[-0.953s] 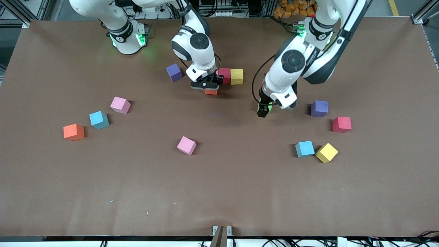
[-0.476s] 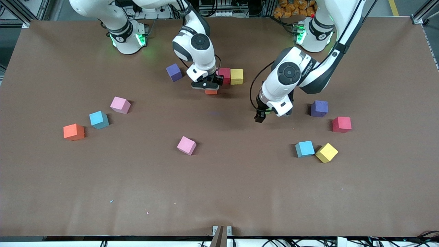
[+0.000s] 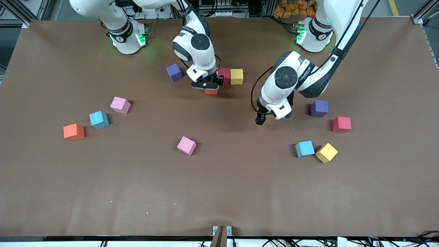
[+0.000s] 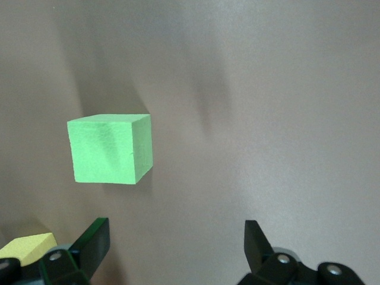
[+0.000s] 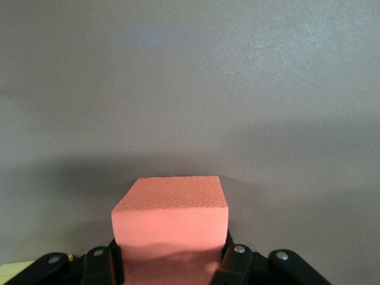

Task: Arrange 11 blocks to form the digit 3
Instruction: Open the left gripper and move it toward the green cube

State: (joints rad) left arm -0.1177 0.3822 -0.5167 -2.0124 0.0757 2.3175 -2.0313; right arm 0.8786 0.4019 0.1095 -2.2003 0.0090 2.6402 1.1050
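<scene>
Right gripper (image 3: pixel 208 86) is clamping a small orange-red foam cube (image 5: pixel 171 215) low beside the red (image 3: pixel 224 74) and yellow cubes (image 3: pixel 236 76), probably extending the digit's row. Left gripper (image 4: pixel 175 249), jaws spread and holding nothing, is hanging over a green foam cube (image 4: pixel 110 148) sitting on the brown table (image 3: pixel 219 192), seemingly lining up a pick.

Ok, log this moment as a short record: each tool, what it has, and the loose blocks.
right tool: shut on an orange block, beside the red block and yellow block
left tool: open, holding nothing, over the table by a green block
row so far: red and yellow blocks side by side, touching
loose blocks: two purple, two pink, two blue, orange, red, yellow, green
</scene>
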